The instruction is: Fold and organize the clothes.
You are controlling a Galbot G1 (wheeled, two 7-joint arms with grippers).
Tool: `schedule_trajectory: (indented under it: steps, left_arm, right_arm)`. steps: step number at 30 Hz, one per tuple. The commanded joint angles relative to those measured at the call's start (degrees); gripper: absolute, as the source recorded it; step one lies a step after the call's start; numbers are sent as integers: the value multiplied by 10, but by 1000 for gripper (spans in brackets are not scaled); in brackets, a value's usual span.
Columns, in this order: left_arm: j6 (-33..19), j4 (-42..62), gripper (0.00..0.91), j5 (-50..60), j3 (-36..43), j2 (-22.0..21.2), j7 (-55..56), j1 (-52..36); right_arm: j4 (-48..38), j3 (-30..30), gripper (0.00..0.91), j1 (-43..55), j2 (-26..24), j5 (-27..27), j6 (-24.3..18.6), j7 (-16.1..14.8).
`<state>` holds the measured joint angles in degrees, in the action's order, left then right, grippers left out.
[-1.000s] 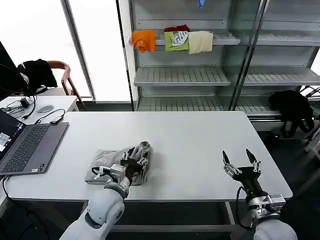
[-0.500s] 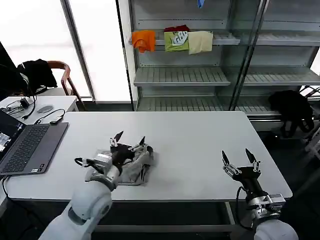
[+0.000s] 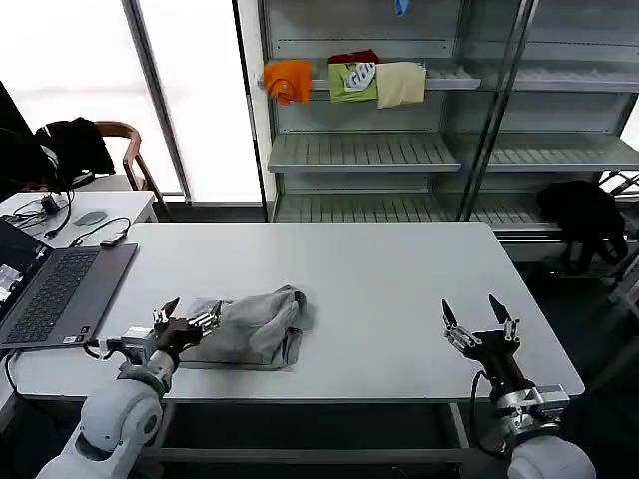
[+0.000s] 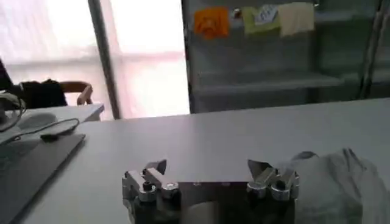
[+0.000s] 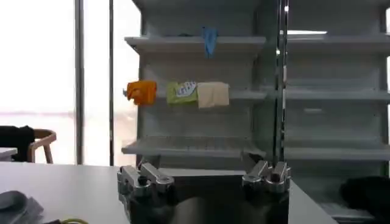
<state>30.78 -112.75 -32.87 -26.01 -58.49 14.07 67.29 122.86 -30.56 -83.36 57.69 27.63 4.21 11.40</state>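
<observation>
The clothes (image 3: 252,327), a light grey T-shirt, lie folded into a compact bundle on the white table (image 3: 379,269) near its front left. In the left wrist view the grey fabric (image 4: 341,182) lies just beside one finger. My left gripper (image 3: 187,318) stands open at the bundle's left edge, just off the cloth, with nothing between its fingers. My right gripper (image 3: 479,317) is open and empty near the table's front right, well away from the shirt.
An open laptop (image 3: 50,289) sits at the table's left end with cables behind it. Behind the table a metal shelf rack (image 3: 399,150) carries orange, green and cream folded garments (image 3: 344,82). A chair (image 3: 120,150) stands at the back left.
My left gripper let go of the bundle, opened, and drew back leftward off the shirt to the bundle's left edge. The shirt settled flatter. The right arm stayed still.
</observation>
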Motion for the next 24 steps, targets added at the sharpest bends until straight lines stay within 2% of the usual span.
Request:
schedule_trajectory:
  steps: [1,19,20,22,23,24]
  left_arm:
    - [-6,77,907,-47,-41,-27,-18,15]
    - [-8,121,907,-88,-46,-25,-84,7]
    - [-10,119,856,-87,-44,-27,-91,8]
    - [-15,117,343,-83,-41,-29,-101,10]
    - [-22,115,50,-78,-37,-30,-106,11]
    - [-24,115,10,-77,-36,-31,-107,12]
  right_arm:
    - [-1,-3,907,-3,-2,0,0,0]
    - [-5,5,907,8,-1,0,3,-1]
    - [-5,5,907,8,-1,0,3,-1]
    - [-5,4,907,7,-1,0,2,-1]
    - [-5,4,907,7,-1,0,2,-1]
    - [-5,4,907,6,-2,0,2,-1]
